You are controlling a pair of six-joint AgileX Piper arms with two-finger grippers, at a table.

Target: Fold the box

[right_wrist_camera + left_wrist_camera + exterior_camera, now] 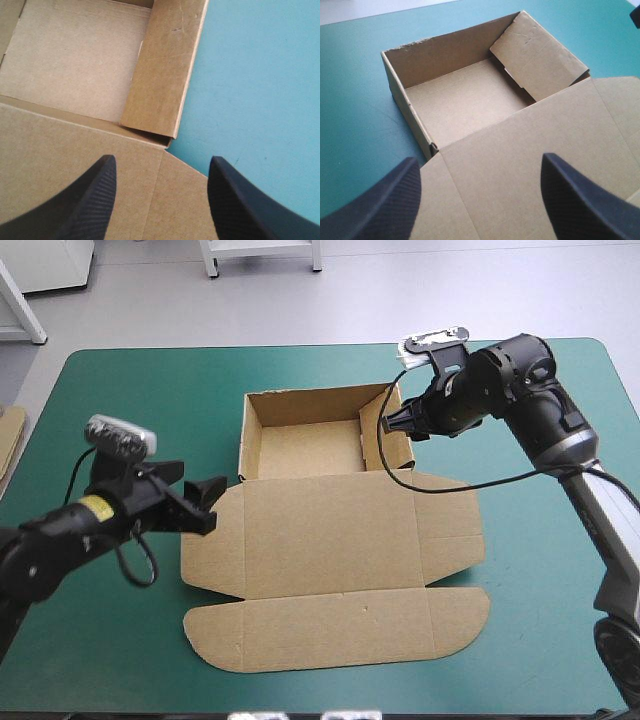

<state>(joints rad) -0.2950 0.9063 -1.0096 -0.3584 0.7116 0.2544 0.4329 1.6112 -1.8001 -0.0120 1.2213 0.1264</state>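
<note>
Box [330, 540] stands as a tray, lid flat on the near side; your left gripper [205, 504] and right gripper [389, 423] both gape wide.

Box [320, 490]: we find it in the middle of the table [120, 400], tray [300, 448] far, lid [330, 560] flat nearer us.
Left gripper [200, 497]: beside the lid's left flap.
Right gripper [388, 425]: at the tray's right wall.

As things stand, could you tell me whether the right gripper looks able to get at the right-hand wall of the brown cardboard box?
Probably yes: the open right gripper hangs close by that wall of the brown cardboard box, with nothing between them.
</note>
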